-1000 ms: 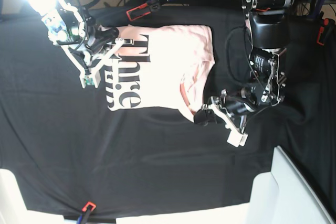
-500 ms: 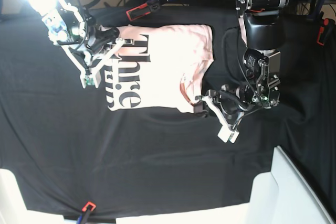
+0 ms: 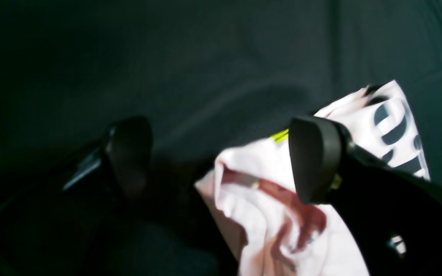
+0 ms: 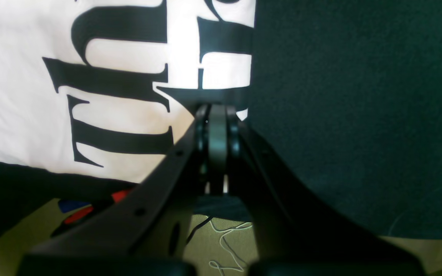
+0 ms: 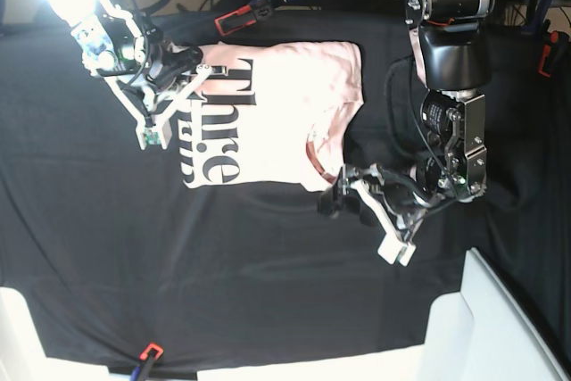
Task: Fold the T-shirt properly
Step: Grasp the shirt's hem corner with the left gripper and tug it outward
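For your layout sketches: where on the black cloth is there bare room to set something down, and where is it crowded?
Bare: the wide black cloth below the T-shirt, and the strip at the view's left edge. Crowded: the top, around the shirt, with the right gripper at its corner and the left gripper at its lower edge.

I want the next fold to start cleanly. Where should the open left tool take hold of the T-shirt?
Probably the bunched corner of the T-shirt by the collar, coming in from the bare table cloth side. The left tool stands open there, and the raised folds give the fingers something to pinch.

Base looks straight down; both wrist views sit close over the T-shirt [image 5: 285, 118].
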`<control>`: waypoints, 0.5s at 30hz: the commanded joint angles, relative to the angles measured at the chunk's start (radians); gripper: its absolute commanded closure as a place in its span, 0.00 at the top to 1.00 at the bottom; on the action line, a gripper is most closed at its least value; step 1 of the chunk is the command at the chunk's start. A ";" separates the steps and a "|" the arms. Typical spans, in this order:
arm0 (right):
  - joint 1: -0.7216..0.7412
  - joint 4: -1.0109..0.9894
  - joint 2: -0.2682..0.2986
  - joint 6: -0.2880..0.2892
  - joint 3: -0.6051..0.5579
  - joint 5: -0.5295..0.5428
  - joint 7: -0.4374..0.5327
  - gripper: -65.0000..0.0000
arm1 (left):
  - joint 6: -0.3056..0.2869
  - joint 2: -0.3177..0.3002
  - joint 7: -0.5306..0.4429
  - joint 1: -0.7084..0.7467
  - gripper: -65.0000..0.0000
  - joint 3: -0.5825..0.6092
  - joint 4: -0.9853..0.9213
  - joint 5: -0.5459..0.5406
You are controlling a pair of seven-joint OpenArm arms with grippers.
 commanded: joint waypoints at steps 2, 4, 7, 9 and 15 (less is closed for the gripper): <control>0.007 0.013 0.007 0.000 0.008 0.001 0.014 0.00 | -0.009 -0.010 0.020 0.005 0.83 -0.008 0.064 -0.078; 0.010 0.013 0.007 0.000 0.010 0.001 0.014 0.00 | -0.009 -0.018 0.044 0.041 0.83 -0.050 0.079 -0.167; 0.010 0.013 0.007 0.000 0.010 0.001 0.014 0.00 | -0.009 -0.061 0.054 0.094 0.83 -0.129 0.076 -0.261; 0.010 0.013 0.007 0.000 0.011 0.001 0.014 0.00 | -0.009 -0.093 0.054 0.151 0.83 -0.169 0.079 -0.280; 0.012 0.019 0.005 0.000 0.005 0.001 0.013 0.00 | -0.009 -0.188 0.048 0.278 0.83 -0.214 0.079 -0.280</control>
